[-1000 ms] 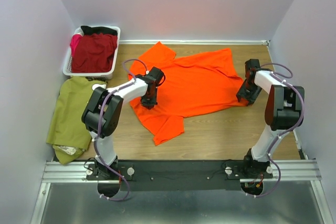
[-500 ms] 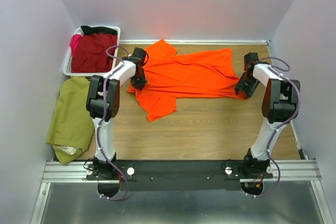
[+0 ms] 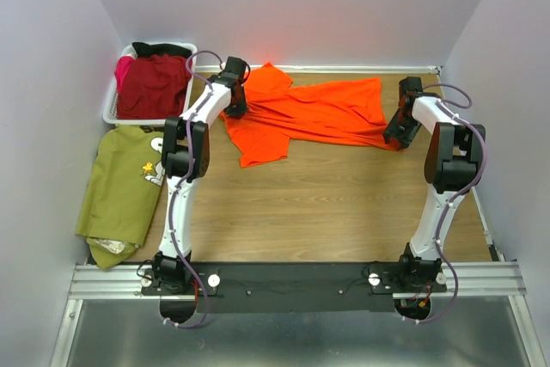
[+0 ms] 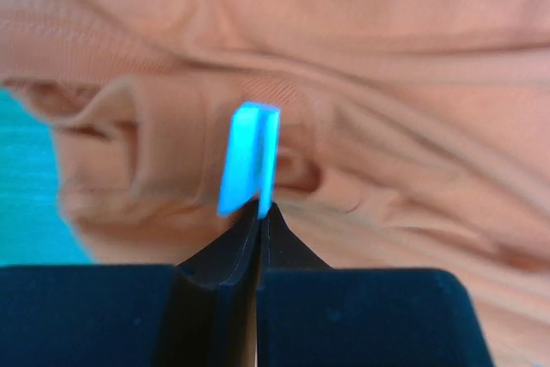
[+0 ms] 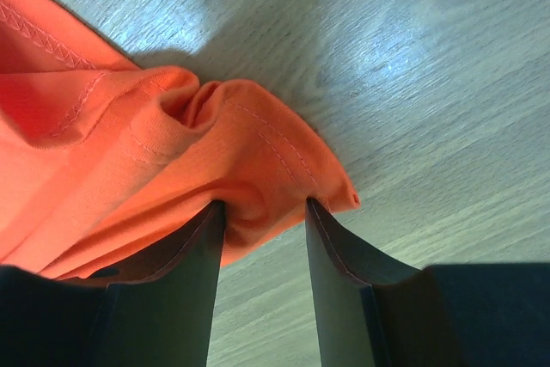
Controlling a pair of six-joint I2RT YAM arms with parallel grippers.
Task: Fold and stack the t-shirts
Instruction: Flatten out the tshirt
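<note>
At far left the dark red shirt sits in the basket, and the olive shirt lies on the table just in front of it, the red one waiting its turn, the olive one already folded. My left gripper, jaws pressed together on a thin fold at the shoulder end of the orange shirt, and my right gripper, part open around a bunched hem corner, hold it stretched across the table's far side. I judge this is to pull it flat before folding, since one sleeve trails loose toward me.
</note>
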